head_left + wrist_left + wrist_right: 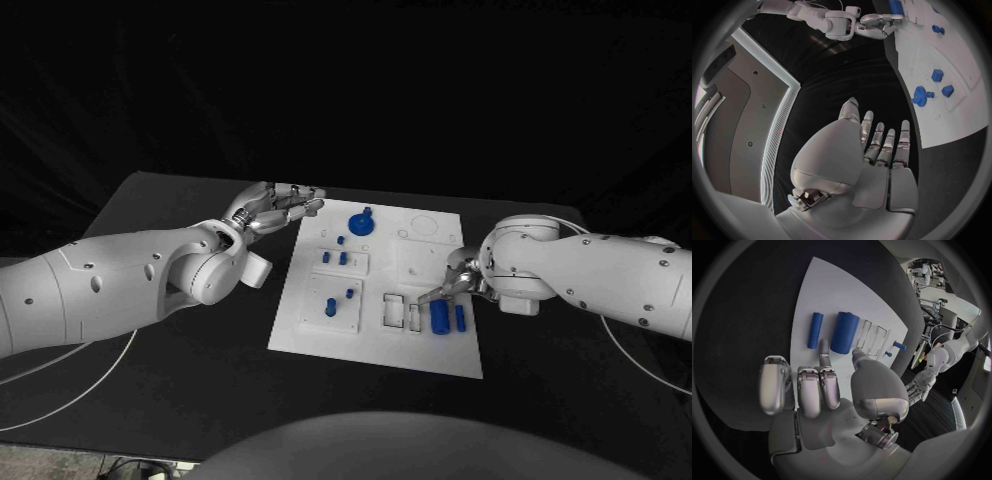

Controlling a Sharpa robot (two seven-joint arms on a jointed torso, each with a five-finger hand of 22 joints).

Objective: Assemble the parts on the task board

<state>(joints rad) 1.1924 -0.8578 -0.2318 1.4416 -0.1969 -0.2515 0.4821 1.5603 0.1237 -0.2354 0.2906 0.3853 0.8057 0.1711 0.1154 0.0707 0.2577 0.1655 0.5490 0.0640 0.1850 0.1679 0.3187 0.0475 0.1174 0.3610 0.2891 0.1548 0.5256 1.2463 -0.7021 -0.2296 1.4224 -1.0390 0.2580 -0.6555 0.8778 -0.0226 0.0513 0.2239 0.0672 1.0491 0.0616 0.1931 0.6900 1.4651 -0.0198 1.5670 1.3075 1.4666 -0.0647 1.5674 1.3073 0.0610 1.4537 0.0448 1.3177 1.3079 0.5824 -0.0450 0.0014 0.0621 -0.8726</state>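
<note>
Right hand (459,283) hangs over the task board (378,340) edge, fingers narrow and empty just beside the thick blue cylinder (844,332) lying by the thinner one (814,330); left hand (274,208) idles open; best to pinch the cylinder mid-length, squarely.

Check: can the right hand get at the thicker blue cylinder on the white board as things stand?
Probably yes. The right hand hovers right beside the thicker blue cylinder, holding nothing, fingers pointing at it. Nothing lies between them; the thinner blue cylinder lies apart alongside it on the white board.
</note>
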